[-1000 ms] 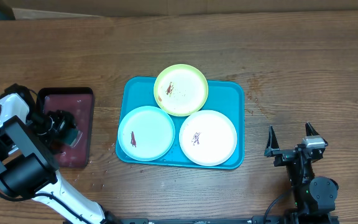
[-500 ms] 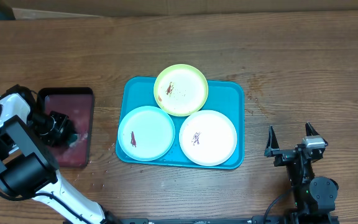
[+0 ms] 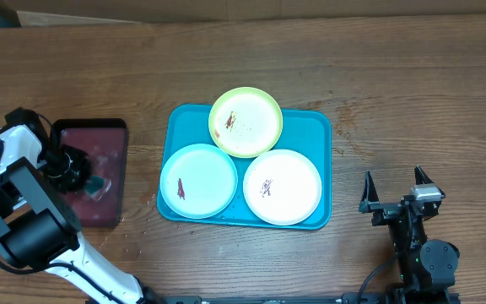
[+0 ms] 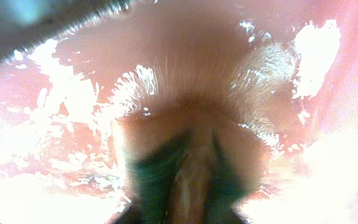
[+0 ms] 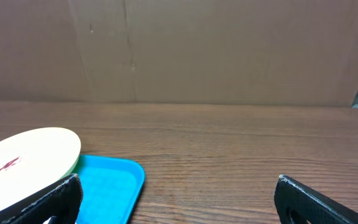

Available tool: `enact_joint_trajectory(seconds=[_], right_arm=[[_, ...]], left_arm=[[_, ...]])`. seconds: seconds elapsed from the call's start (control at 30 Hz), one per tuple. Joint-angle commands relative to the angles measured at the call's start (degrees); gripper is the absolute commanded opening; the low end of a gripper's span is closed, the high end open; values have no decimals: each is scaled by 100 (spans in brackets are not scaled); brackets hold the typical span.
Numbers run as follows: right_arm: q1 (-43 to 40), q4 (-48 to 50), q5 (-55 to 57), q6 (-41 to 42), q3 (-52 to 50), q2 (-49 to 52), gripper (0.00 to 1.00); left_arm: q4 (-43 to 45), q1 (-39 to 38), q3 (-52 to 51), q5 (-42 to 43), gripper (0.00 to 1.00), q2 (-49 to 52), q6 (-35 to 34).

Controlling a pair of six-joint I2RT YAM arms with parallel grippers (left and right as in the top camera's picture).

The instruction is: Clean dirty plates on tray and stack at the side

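Three plates lie on the turquoise tray (image 3: 317, 128): a lime-green plate (image 3: 245, 122) at the back, a pale blue plate (image 3: 198, 181) front left, and a white plate (image 3: 282, 187) front right. Each carries a small reddish-brown smear. My left gripper (image 3: 83, 174) is down inside the maroon tray (image 3: 108, 139), far left of the plates, its jaws drawn in on a teal-green sponge (image 3: 97, 182) (image 4: 151, 180); the wrist view is blurred. My right gripper (image 3: 397, 191) (image 5: 179, 193) is held open and empty above the table, right of the turquoise tray (image 5: 114, 177) and white plate (image 5: 33, 155).
The maroon tray has a black rim and a wet, glistening floor (image 4: 67, 93). Bare wooden table (image 3: 412, 93) surrounds the turquoise tray. A cardboard wall (image 5: 229, 50) closes off the far side in the right wrist view.
My left gripper has closed from wide open onto the teal-green sponge and shifted slightly in the maroon tray. The right arm and the plates have not moved.
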Motion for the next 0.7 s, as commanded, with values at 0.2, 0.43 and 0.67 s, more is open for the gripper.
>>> enact_joint_trajectory(seconds=[0.2, 0.43, 0.67], right_arm=[[-15, 28, 55, -22, -59, -52, 100], [-15, 28, 55, -22, -59, -52, 100], [-15, 28, 55, -22, -59, -52, 100]], left_arm=[[389, 24, -223, -531, 100, 376, 74], [627, 28, -223, -605, 100, 376, 74], [682, 28, -223, -721, 4, 376, 74]])
